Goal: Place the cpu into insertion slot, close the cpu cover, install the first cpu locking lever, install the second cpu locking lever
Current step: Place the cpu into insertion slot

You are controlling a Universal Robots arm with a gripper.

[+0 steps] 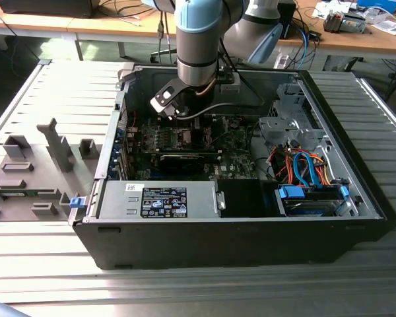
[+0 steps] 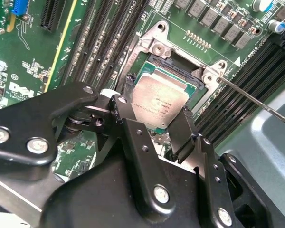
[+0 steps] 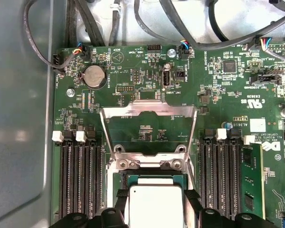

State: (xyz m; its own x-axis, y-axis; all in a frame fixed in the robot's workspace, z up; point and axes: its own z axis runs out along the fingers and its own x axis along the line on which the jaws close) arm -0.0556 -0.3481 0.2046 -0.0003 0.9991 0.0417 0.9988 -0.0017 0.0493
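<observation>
One cpu (image 2: 159, 97) sits directly over the insertion slot (image 2: 173, 61), though I cannot tell if it is fully seated, and the gripper (image 2: 154, 114) has its jaws closed on two opposite edges of the chip. At one side of the insertion slot the cpu cover (image 3: 149, 108) stands tilted up and open, and a thin metal lever (image 2: 249, 97) sticks out from a corner of the slot. Around the insertion slot lie the green board (image 3: 133, 76) and black memory slots (image 3: 78, 180), all inside the computer case (image 1: 237, 231).
</observation>
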